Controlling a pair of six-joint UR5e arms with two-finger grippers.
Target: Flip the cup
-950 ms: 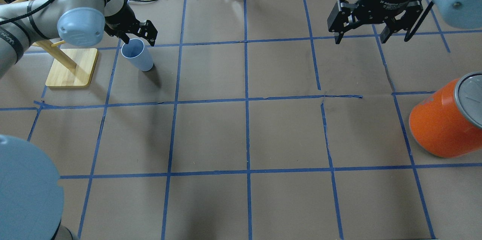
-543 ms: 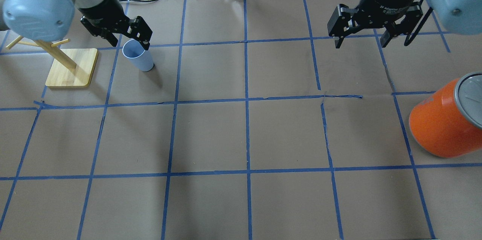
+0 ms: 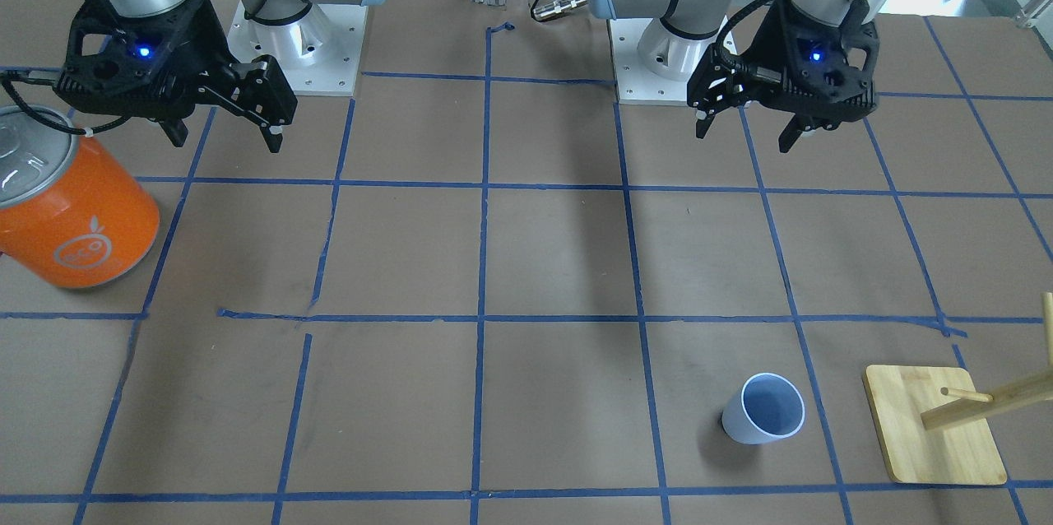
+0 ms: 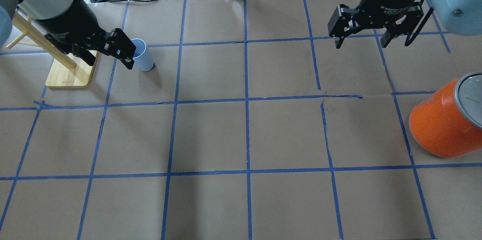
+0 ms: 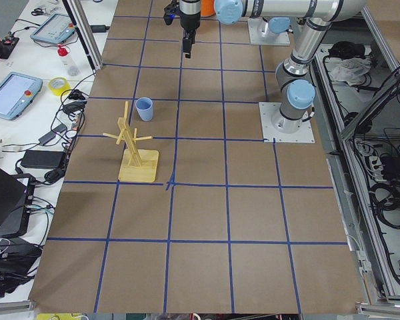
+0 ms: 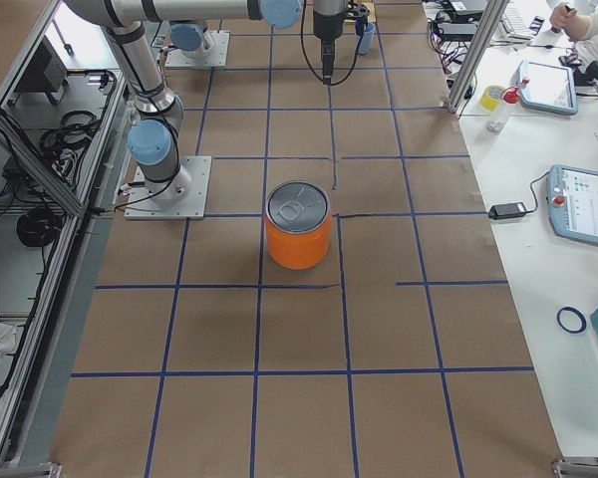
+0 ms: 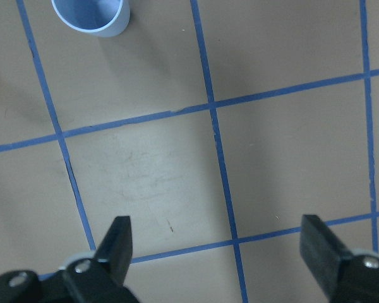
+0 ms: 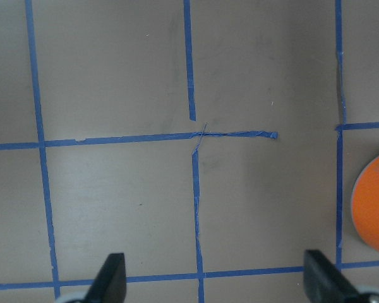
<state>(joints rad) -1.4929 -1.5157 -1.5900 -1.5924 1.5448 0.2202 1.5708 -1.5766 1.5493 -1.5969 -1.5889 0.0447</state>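
The cup (image 3: 763, 410) is a small pale blue tumbler that stands upright, mouth up, on the brown table, next to the wooden stand. It shows in the overhead view (image 4: 144, 58) partly behind my left gripper, at the top left of the left wrist view (image 7: 91, 16), and in the exterior left view (image 5: 144, 109). My left gripper (image 4: 111, 63) is open and empty, high above the table and clear of the cup (image 3: 744, 137) (image 7: 218, 246). My right gripper (image 4: 360, 42) is open and empty, far from the cup (image 3: 224, 138) (image 8: 215, 278).
A big orange can (image 4: 440, 123) with a silver lid stands at the table's right side (image 3: 74, 212) (image 6: 299, 239). A wooden peg stand (image 4: 71, 70) on a flat base stands just left of the cup (image 3: 930, 426). Cables and tape lie beyond the far edge.
My left gripper has lifted away from the cup's rim and drawn back towards the robot and the view's left, still open. The cup has stayed upright in place. The right gripper has barely moved.
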